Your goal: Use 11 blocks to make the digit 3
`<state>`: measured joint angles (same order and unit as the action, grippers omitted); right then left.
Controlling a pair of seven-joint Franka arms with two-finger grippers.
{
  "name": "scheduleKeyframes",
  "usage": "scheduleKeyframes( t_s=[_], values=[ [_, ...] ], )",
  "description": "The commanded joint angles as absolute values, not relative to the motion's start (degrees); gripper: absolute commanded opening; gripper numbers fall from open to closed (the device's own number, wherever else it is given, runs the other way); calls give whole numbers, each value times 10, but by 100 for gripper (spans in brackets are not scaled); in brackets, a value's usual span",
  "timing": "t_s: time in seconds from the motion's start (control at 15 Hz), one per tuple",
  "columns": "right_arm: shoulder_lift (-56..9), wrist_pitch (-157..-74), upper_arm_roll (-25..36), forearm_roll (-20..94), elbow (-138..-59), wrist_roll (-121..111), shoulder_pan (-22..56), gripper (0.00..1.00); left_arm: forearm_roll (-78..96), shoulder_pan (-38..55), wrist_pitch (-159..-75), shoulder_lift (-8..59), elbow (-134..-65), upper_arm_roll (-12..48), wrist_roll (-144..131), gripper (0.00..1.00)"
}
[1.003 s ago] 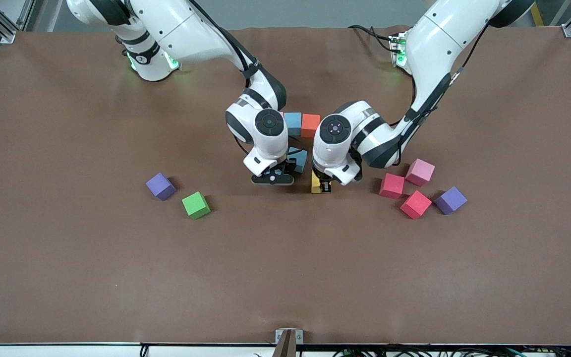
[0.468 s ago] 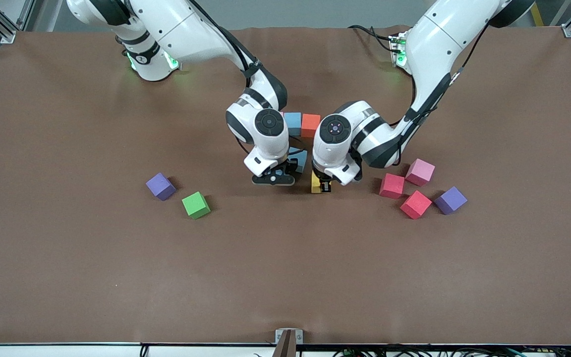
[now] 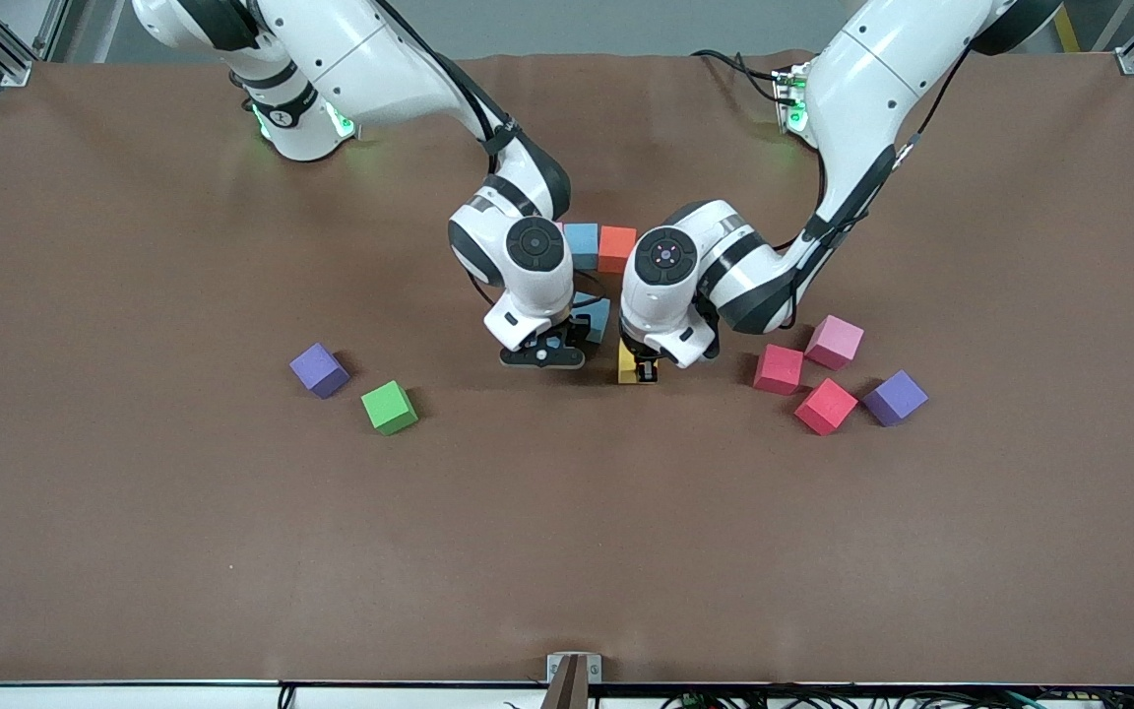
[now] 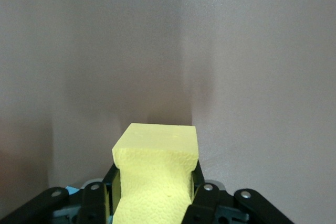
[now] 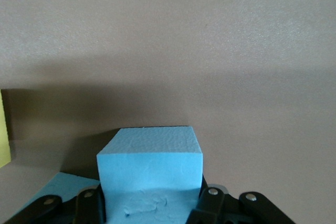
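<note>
The 11 blocks are scattered over the brown counter [image 3: 134,551], with the orange block [image 3: 617,246] near the middle taken as the landmark. A light blue block [image 3: 582,243] is seen touching the orange block on the side toward the right arm's end. A further light blue block [image 3: 595,317] is partly hidden under the arms, nearer to the front camera than the orange block.

The left tool [image 3: 645,374] is closed on a yellow block [image 4: 156,179]; in the left wrist view the foam is squeezed inward between the fingers [image 4: 202,203]. This yellow block is held low at the counter, nearer to the front camera than the orange block.

The right tool [image 3: 549,353] is closed on a light blue block [image 5: 150,174], gripped between its fingers [image 5: 207,203], just beside the yellow block on the side toward the right arm's end; whether it touches the counter cannot be told.

Toward the left arm's end from the orange block, and nearer to the front camera, two red blocks [image 3: 779,368] [image 3: 825,406], a pink block [image 3: 834,342] and a purple cube [image 3: 894,397] are grouped closely. Toward the right arm's end, also nearer to the camera, a green block [image 3: 389,407] and a second purple cube [image 3: 319,370] are found near each other, apart from the rest.
</note>
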<state>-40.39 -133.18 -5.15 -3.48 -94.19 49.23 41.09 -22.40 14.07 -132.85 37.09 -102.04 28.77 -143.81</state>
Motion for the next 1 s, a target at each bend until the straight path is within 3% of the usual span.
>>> scheduleKeyframes(
  t_s=[0.0,0.53,0.6,0.67,0.74,0.94],
  values=[
    [-395,-1330,-54,-27,-953,493,410,15,-235,141,-1332,371,-1017,287,-1434,27],
    [-395,-1332,-54,-27,-952,494,410,17,-235,141,-1332,371,-1017,287,-1434,27],
    [-395,-1327,-54,-27,-949,490,406,25,-235,141,-1332,371,-1017,287,-1434,27],
    [-395,-1323,-54,-28,-949,488,405,93,-235,141,-1332,371,-1017,287,-1434,27],
    [-395,-1317,-54,-28,-949,488,405,100,-235,141,-1332,371,-1017,287,-1434,27],
    [-395,-1314,-54,-28,-948,490,406,100,-235,141,-1332,371,-1018,287,-1434,27]
  ],
)
